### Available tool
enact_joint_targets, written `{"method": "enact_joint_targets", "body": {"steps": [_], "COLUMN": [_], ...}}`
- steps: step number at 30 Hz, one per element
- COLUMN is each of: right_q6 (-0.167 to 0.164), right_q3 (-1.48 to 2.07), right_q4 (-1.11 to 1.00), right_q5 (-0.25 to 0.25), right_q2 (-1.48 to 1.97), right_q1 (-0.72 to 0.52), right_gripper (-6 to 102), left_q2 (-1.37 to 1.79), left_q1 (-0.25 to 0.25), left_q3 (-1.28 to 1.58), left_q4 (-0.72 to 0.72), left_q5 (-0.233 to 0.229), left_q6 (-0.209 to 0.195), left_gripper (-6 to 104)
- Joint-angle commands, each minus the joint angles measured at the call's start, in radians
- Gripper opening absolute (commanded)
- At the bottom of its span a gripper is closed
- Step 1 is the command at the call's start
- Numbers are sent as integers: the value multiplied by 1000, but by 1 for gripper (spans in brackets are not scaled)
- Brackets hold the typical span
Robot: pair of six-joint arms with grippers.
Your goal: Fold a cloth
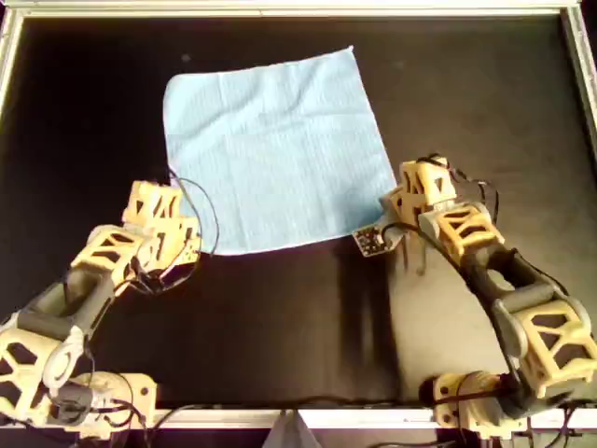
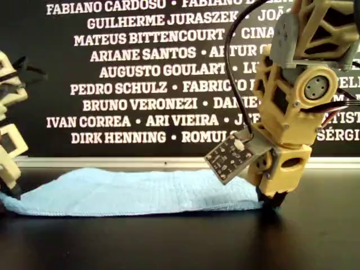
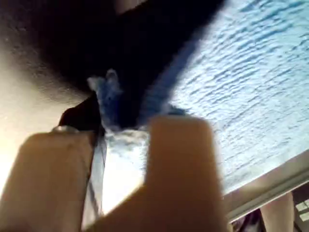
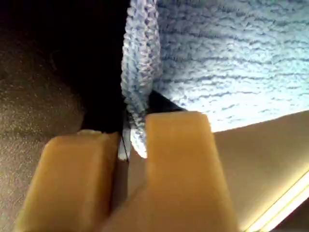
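- I see the cloth (image 1: 275, 154) flat on the black table (image 1: 280, 327) (faint creases), spread between my two claws
- My left gripper (image 1: 175, 241) is clenched on its one near corner
- My right gripper (image 1: 399, 217) pinches the other

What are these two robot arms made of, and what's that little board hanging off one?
Both arms are tan plastic shells with open triangular lattice cut-outs, joined by dark grey cylindrical segments. Thin black cables loop along them. Each hand has two blocky tan fingers. The small dark circuit board sits on the right arm.
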Motion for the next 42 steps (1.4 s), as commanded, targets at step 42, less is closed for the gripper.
{"method": "enact_joint_targets", "body": {"steps": [42], "right_q6": [118], "right_q3": [552], "right_q4": [-38], "right_q5": [-2], "right_q2": [673], "right_q1": [0], "right_gripper": [-2], "left_q2": [170], "left_q1": [-9], "left_q3": [75], "left_q4": [69], "left_q5": [-18], "left_q6": [176], "left_gripper": [-1]}}
